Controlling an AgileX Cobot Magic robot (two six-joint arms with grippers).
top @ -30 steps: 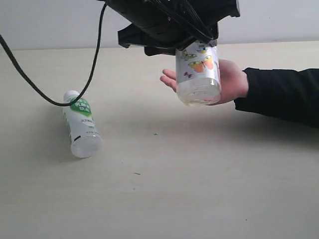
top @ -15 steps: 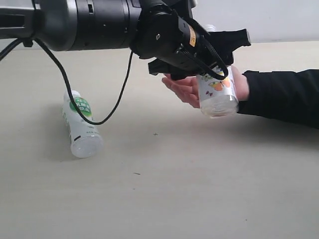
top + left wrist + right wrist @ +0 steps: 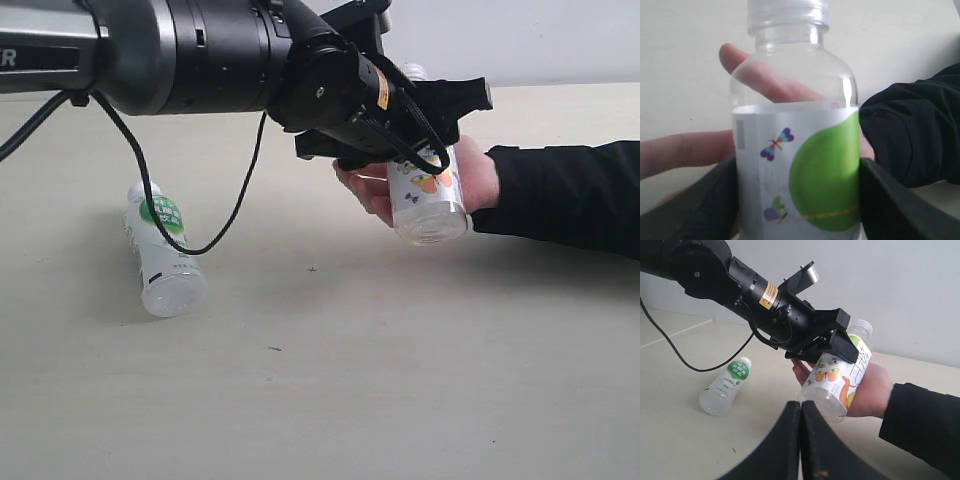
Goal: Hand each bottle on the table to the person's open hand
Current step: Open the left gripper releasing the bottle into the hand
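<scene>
white-capped clear plastic bottle with a green label (image 3: 160, 255) is lying on its side on the pale beige counter (image 3: 320, 400). the black left gripper (image 3: 408, 135) is clamping its jaws on a clear butterfly-labelled bottle (image 3: 428, 195), which is touching the person's bare open hand (image 3: 478, 175). the right gripper (image 3: 800, 435) is hanging with jaws pressed together, empty.

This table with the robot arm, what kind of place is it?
Probably a robot test lab, not a home: a plain pale table, a blank white wall, and the left gripper holding a butterfly bottle over a person's hand.
</scene>
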